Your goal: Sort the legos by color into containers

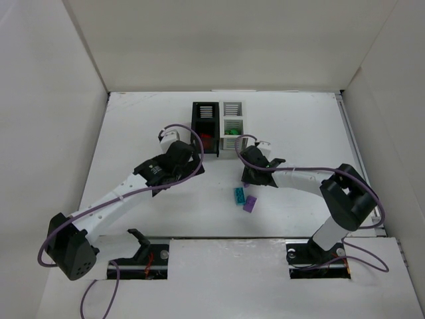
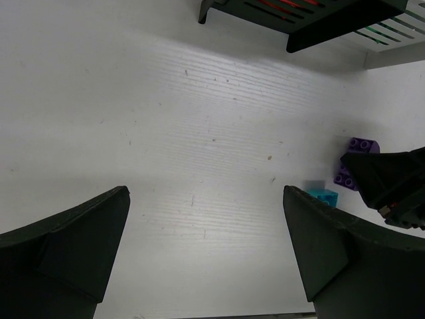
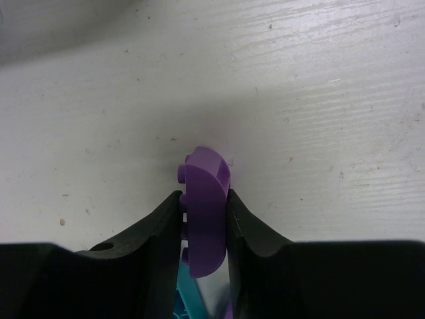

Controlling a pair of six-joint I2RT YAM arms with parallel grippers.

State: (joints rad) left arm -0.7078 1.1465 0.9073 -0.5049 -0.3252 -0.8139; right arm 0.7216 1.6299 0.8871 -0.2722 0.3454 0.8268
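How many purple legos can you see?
2. One purple lego is pinched in the jaws of the right gripper; the other purple lego lies on the table beside a teal lego. More may hide in the black bin or white bin.

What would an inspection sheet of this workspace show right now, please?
Surface: white table, faintly scuffed.
Job's things: black container holds red legos; white container holds green legos; teal brick and loose purple brick lie on the table.
Clutter: nothing seen.
Grippers: left gripper open, empty; right gripper shut on held purple brick.
Cables: purple cables loop along both arms.
Surroundings: white walls.
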